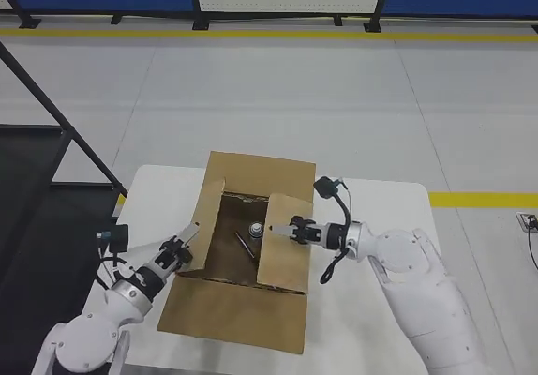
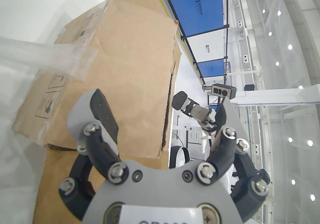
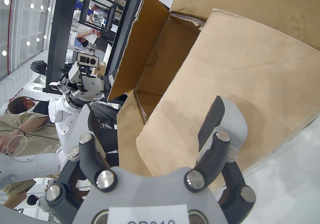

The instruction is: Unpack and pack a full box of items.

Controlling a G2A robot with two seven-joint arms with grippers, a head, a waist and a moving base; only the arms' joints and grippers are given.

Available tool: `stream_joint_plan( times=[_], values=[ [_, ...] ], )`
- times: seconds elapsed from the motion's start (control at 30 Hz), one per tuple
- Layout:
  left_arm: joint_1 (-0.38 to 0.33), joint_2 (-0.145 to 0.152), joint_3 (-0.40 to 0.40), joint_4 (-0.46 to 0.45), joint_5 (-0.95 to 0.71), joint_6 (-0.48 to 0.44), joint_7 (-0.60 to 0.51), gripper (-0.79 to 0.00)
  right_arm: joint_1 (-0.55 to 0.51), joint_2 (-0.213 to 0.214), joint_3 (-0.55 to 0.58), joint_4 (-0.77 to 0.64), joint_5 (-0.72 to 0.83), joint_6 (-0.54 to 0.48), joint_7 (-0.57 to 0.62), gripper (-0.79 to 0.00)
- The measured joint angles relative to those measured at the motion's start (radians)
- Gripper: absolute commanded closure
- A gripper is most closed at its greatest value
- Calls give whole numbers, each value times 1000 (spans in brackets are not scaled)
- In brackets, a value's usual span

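Cardboard box (image 1: 241, 314) opened, white-capped can (image 1: 256, 229) inside, nothing unpacked yet; left gripper (image 1: 186, 242) and right gripper (image 1: 278, 230) spread at its side flaps.

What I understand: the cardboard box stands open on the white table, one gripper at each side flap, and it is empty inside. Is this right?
Not quite: the box is not empty. The top view shows a small white-capped item and a thin dark item inside. The rest holds: it stands open on the white table, left gripper and right gripper at its side flaps.
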Motion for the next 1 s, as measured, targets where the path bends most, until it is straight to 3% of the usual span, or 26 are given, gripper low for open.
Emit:
stream_joint_plan(
  times=[0.47,1.0],
  values=[
    [-79,-8,82,87,-18,117,18,-785,52,0,-97,28,-124,-25,-62,-785],
    [-99,-10,119,102,-12,143,32,-785,92,2,-144,83,-107,5,-38,-785]
  ],
)
